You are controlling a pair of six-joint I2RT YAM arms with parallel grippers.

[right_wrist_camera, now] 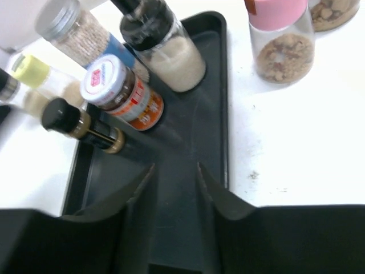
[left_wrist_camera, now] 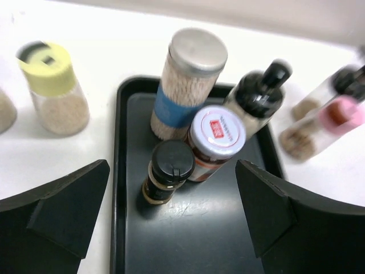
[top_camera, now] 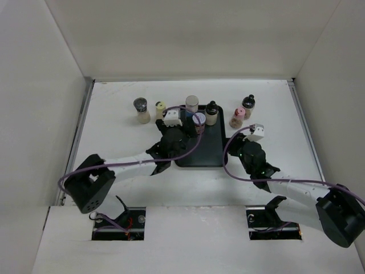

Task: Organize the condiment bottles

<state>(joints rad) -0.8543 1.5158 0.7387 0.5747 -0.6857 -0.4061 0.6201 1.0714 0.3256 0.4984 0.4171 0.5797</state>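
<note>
Several condiment bottles stand at the far end of the black tray. They are a tall silver-capped one with a blue label, a black-capped one, a white-lidded jar and a small brown black-capped one. My left gripper is wide open just in front of the small bottle, touching nothing. A yellow-capped bottle stands left of the tray. Right of the tray are a pink-capped one and a black-capped one. My right gripper hovers over the tray's near right part with its fingers drawn close. They do not pinch the rim.
A dark-capped bottle stands furthest left on the white table. The tray's near half holds no bottles. White walls close in the table at the back and both sides.
</note>
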